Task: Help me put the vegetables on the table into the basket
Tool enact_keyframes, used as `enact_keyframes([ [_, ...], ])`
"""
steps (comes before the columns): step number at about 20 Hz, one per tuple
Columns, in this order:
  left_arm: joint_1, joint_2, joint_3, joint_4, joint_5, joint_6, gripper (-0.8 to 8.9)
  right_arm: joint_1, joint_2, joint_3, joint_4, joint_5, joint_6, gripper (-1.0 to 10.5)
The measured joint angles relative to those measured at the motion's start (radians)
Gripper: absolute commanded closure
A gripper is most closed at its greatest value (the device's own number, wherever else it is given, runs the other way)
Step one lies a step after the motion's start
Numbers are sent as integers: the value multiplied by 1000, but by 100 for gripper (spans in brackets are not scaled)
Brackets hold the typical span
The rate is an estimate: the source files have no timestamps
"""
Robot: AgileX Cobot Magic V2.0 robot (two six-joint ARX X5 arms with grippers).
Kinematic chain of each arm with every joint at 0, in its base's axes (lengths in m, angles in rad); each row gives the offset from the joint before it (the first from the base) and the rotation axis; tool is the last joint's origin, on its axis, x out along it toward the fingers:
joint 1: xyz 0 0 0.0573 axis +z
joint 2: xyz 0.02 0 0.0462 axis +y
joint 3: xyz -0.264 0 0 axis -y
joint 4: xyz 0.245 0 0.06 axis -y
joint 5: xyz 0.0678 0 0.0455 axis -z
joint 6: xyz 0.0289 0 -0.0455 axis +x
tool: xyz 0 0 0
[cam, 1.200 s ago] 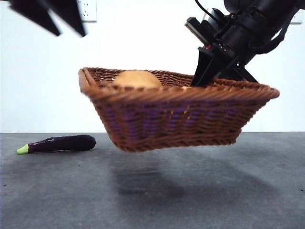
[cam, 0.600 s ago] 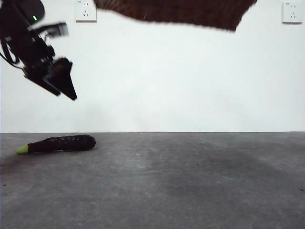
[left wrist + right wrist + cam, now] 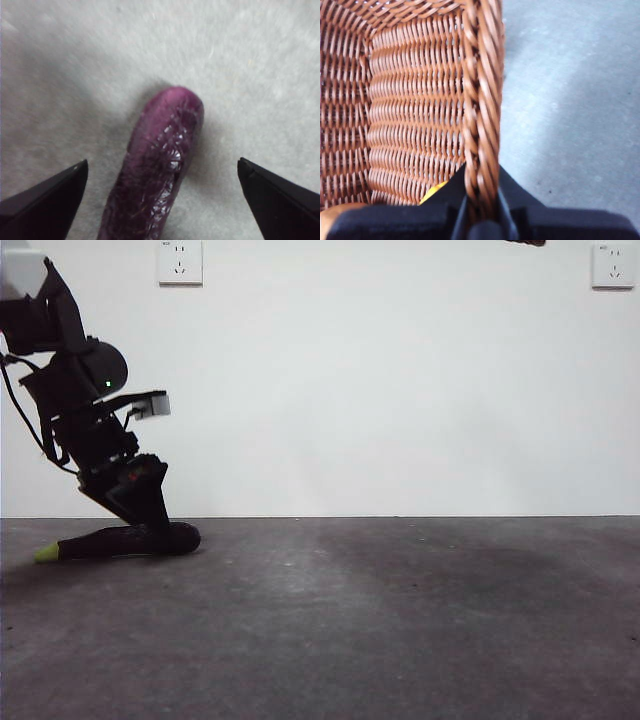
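The eggplant (image 3: 128, 541) lies on the grey surface (image 3: 380, 620) at the lower left of the front frame, green stem toward the edge. The left gripper (image 3: 160, 200) hangs just over it — fingers (image 3: 45, 197) spread wide either side. The right gripper (image 3: 480, 212) pinches the basket (image 3: 410, 100) at its braided rim — something yellow shows inside.

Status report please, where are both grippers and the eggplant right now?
Left gripper open, straddling the eggplant lying on the table. Right gripper shut on the basket rim, lifted almost out of front view. Nothing in the way.
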Motion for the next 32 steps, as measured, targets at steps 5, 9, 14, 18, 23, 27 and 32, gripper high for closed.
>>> enact_keyframes([
  [5, 0, 18, 1, 31, 0, 2, 418, 0, 0, 0, -5, 0, -11, 958],
  [9, -1, 41, 1, 27, 0, -17, 468, 0, 0, 0, -5, 0, -14, 958],
  [14, -1, 42, 2, 29, -3, -47, 822, 0, 0, 0, -5, 0, -14, 958],
  [18, 0, 41, 2, 24, -3, -99, 821, 0, 0, 0, -5, 19, -14, 958],
  [23, 32, -37, 2, -51, 9, -123, 819, 0, 0, -4, -2, 43, -14, 958],
  [27, 62, -177, 2, -119, 71, -130, 819, -1, 0, -95, 62, 54, -10, 958],
  [32, 62, -316, 2, -287, 151, -129, 818, -1, 1, -344, 243, 57, 55, 958],
])
